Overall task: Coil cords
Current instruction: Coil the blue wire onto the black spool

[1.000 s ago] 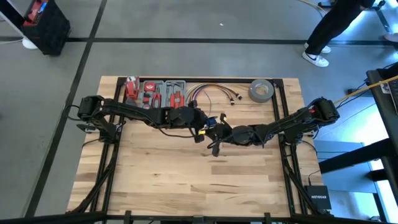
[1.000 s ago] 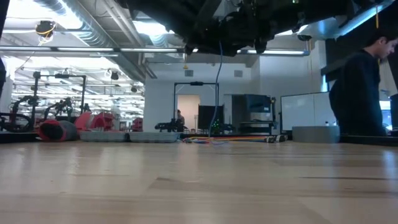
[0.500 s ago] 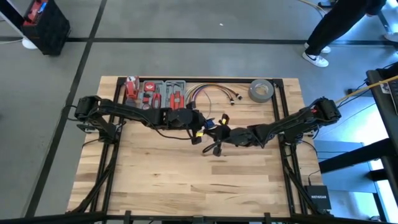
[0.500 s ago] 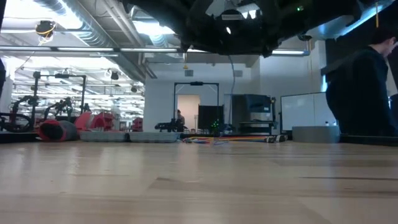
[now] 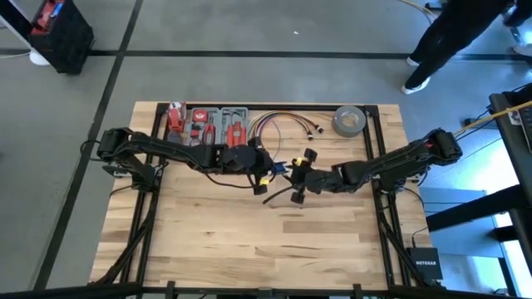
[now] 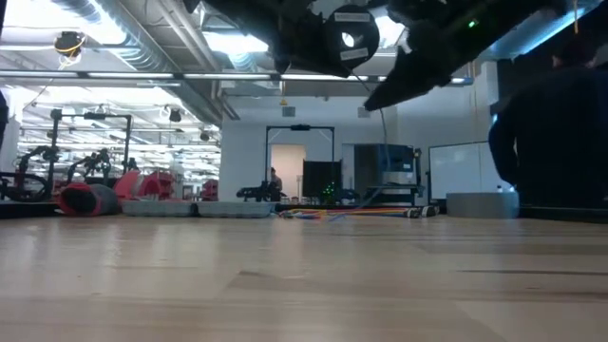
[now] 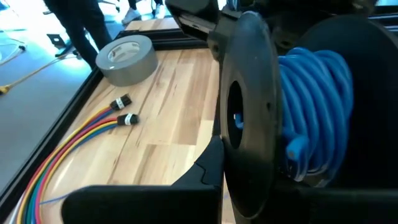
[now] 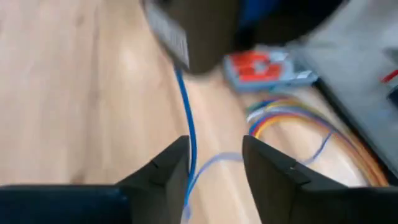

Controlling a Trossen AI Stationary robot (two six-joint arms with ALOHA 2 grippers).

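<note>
Blue wire [image 7: 314, 112] mostly wound onto black spool [image 7: 249, 118], held above mid-tabletop [image 5: 216, 241] by left end effector [image 5: 264, 176], clamped shut on it. Loose tail [image 8: 186, 130] hangs down between the parted fingers of right end effector [image 5: 301, 184], just beside the spool; nothing gripped. Step judged: mid-winding, regrasp pending. Next move likely needs right fingers to close on the tail lower down and lay another turn.

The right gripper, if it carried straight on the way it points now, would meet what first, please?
Probably the blue wire running out between the open right gripper, then the dark spool at the left gripper; depth is unclear.
</note>
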